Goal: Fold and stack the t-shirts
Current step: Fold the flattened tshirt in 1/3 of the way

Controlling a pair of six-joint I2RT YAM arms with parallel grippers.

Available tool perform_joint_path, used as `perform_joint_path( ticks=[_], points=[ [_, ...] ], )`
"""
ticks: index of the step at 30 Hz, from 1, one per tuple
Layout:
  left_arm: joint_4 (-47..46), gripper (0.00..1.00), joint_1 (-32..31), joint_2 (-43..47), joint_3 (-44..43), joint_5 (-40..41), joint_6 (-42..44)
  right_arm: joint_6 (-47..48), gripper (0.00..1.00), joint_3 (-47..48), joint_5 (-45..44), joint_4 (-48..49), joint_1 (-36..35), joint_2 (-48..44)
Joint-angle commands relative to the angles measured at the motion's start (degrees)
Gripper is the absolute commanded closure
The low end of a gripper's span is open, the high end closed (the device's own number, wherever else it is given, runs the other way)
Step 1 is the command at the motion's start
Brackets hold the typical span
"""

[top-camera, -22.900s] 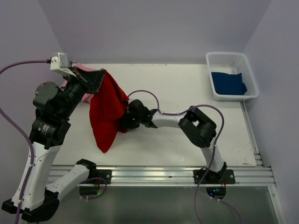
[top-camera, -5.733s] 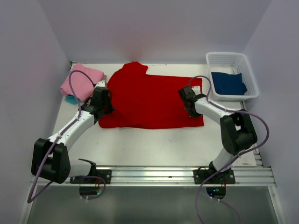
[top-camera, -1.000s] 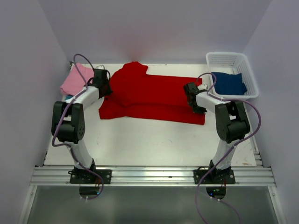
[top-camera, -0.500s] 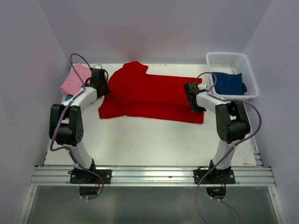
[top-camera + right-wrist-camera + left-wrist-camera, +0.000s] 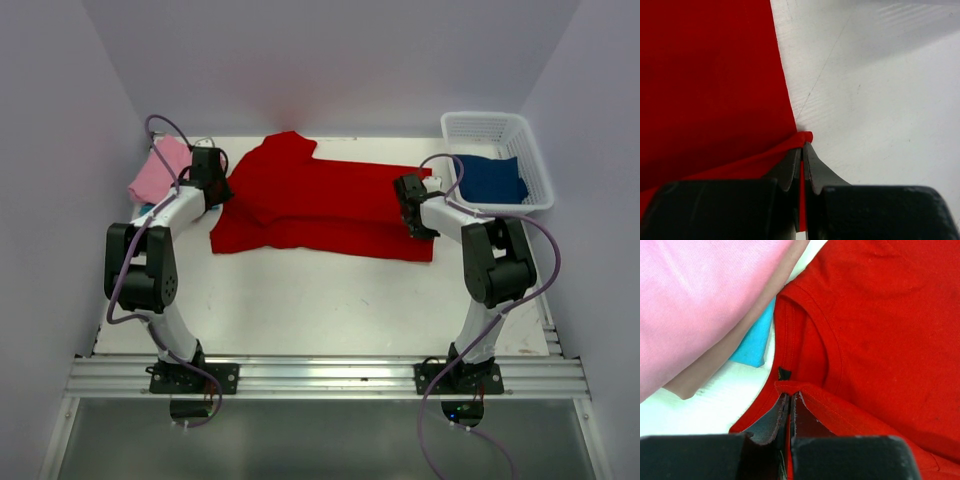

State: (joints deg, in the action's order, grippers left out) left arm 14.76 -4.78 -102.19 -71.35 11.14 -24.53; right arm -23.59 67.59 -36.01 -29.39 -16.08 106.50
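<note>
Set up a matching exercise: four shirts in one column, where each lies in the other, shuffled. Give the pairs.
1 red t-shirt
2 pink t-shirt
3 dark blue t-shirt
4 turquoise t-shirt

A in the white basket
B far left, on top of other shirts
C spread across the table's middle
D far left, under other shirts, only an edge showing

Pairs: 1-C, 2-B, 3-A, 4-D

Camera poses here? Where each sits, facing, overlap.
Top external: above and behind the robot, looking down; left arm, right arm, red t-shirt between.
Left wrist: on that wrist, looks along left gripper, shut on the shirt by its collar; pink t-shirt alongside.
Right wrist: on that wrist, looks along right gripper, shut on a hem corner; table beyond.
Shared: the red t-shirt.
</note>
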Motion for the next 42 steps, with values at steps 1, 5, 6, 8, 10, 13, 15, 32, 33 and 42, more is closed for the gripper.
perform_joint_path(
  ticks=[1, 5, 6, 8, 10, 13, 15, 32, 33, 42],
  points=[
    [-1.31, 1.0, 0.91, 1.29, -0.37, 1.87, -0.51, 0.48, 1.0, 0.97, -0.03, 2.49, 0.34, -3.31],
    [-1.32, 1.0, 0.91, 1.12, -0.28, 1.35, -0.6, 0.74, 1.0, -0.27, 0.15, 3.72, 0.26, -6.38],
    [-1.4, 1.0, 0.91, 1.03, -0.19, 1.17, -0.69, 0.83, 1.0, -0.53, 0.24, 4.16, 0.34, -6.91],
    [-1.32, 1.0, 0.91, 0.77, -0.28, 0.73, -0.78, 0.92, 1.0, -1.15, 0.41, 4.86, 0.34, -7.71],
    [-1.49, 1.0, 0.91, 0.85, -0.19, 0.55, -0.87, 1.18, 1.0, -1.5, 0.85, 5.48, 0.26, -8.76],
    [-1.49, 1.0, 0.91, 0.68, -0.37, 0.47, -0.87, 1.45, 1.0, -1.24, 1.2, 5.57, 0.34, -8.24],
    [-1.49, 1.0, 0.91, 0.5, -0.45, 0.46, -0.87, 1.45, 1.0, -0.62, 1.64, 5.04, 0.26, -7.36],
    [-0.97, 1.0, 1.0, -4.5, -4.23, -0.15, -0.78, 1.1, 1.0, 2.19, 2.26, 4.43, 0.34, -0.07],
    [-1.14, 1.0, 1.0, -4.86, -4.67, -0.15, -0.69, 1.09, 1.0, 2.37, 2.35, 4.51, 0.26, 0.11],
    [-5.53, 0.55, 1.0, -5.74, -5.47, -3.66, -0.6, -0.31, 0.42, 3.95, 1.47, 2.93, 0.26, 0.55]
  ],
)
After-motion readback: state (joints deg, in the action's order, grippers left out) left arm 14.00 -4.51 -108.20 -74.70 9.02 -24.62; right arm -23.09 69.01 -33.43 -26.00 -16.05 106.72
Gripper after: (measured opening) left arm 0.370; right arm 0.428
